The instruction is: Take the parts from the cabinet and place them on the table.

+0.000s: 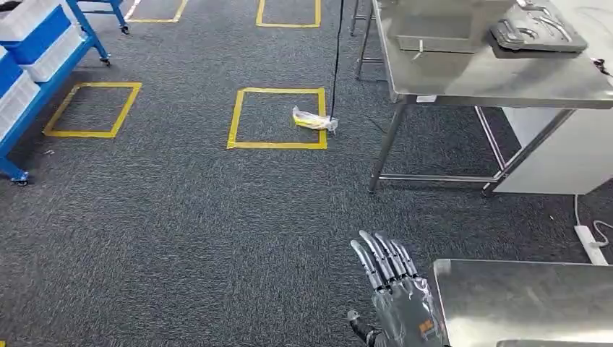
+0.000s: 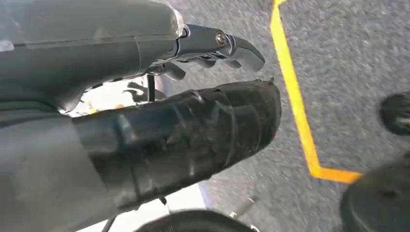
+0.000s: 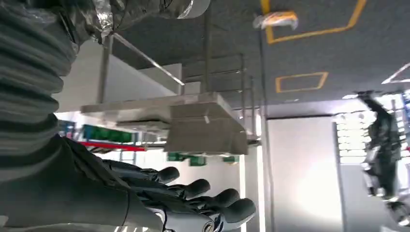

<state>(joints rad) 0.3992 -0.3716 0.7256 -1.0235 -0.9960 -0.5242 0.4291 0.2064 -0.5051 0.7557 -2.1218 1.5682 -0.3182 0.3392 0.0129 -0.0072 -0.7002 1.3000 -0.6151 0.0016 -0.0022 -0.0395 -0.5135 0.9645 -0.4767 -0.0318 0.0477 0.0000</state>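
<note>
The blue wheeled rack with white and blue bins stands at the far left. A steel table at the upper right carries a dark grey tray of metal parts. My right hand hovers low in the middle with fingers stretched forward and apart, holding nothing, beside a nearer steel surface. The right wrist view shows this hand empty, with the steel table ahead of it. My left hand hangs over the carpet, thumb and fingers apart, nothing between them.
A yellow packet lies on the grey carpet inside a yellow tape square, next to a black cable. Another tape square lies near the rack. A white power strip lies at the right.
</note>
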